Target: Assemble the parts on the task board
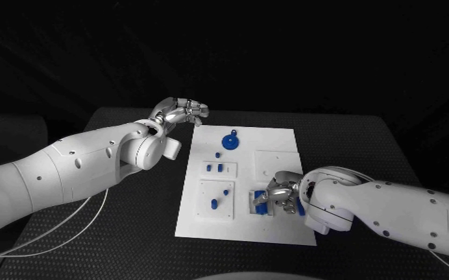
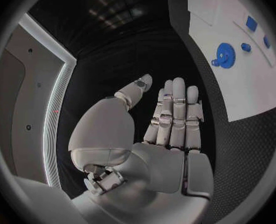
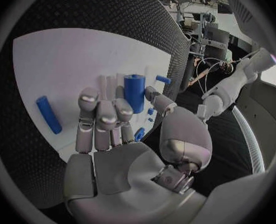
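The right hand (image 1: pixel 283 196) curls its fingers (image 3: pixel 107 115) by a blue part (image 3: pixel 134 92) near the task board's (image 1: pixel 271 231) near edge, while the left hand (image 1: pixel 180 111) hovers open and empty beyond the board's far-left corner on the bench (image 1: pixel 355 137).

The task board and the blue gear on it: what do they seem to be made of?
The task board looks like matte white plastic or a painted sheet: flat, uniform, without glare. Raised white panels sit on it. The blue gear is probably moulded or printed plastic: solid saturated colour, fine teeth on its rim, little shine. The pictures cannot settle either material for certain.
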